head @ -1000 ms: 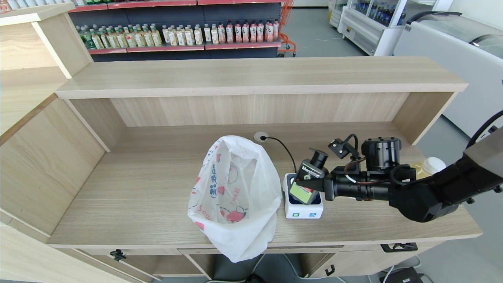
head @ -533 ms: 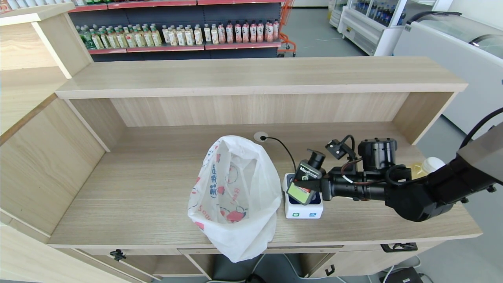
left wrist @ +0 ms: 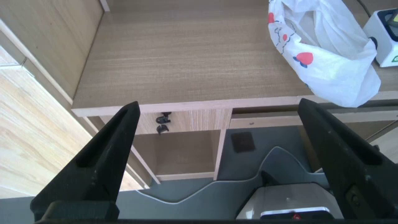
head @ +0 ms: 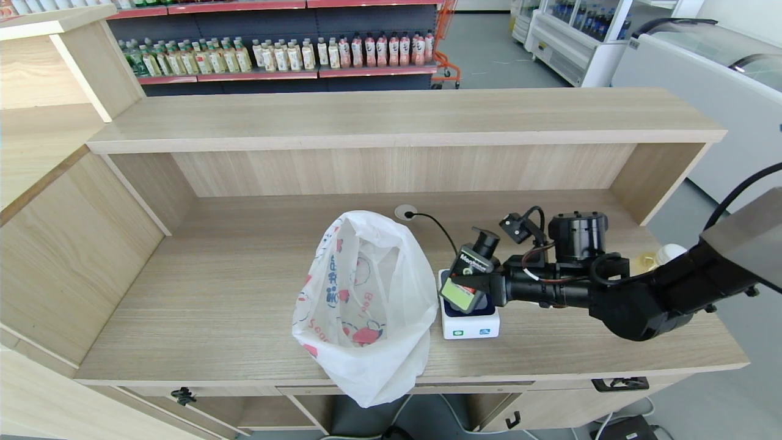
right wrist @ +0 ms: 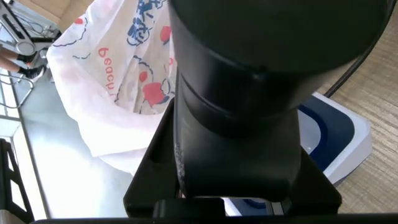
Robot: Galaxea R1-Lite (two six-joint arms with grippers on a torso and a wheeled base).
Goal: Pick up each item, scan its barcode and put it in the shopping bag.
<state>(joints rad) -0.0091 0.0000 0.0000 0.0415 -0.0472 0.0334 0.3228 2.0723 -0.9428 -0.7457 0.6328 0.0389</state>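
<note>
Bottle (head: 472, 264), dark with a black cap and a green patch on its label, is held tilted, cap pointing away from the robot, directly over the scanner (head: 470, 325). Right gripper (head: 481, 283) comes in from the right, its jaws clamped on the bottle's body. Whether the bottle touches the scanner cannot be told.

Scanner: white box, blue top, sitting on the counter (head: 214, 293) just to the right of the shopping bag (head: 360, 305). A black cable (head: 441, 229) runs from it back to a round port (head: 405, 212) in the counter.

Shopping bag: white plastic with red and blue print, standing open at the counter's front edge, its lower part hanging over the edge.

Left gripper (left wrist: 219, 112) hangs above the counter's front edge, well left of the bag, jaws spread wide and holding nothing.

Second bottle (head: 667, 253), white cap and yellowish contents, stands on the counter behind the right arm, mostly hidden.
</note>
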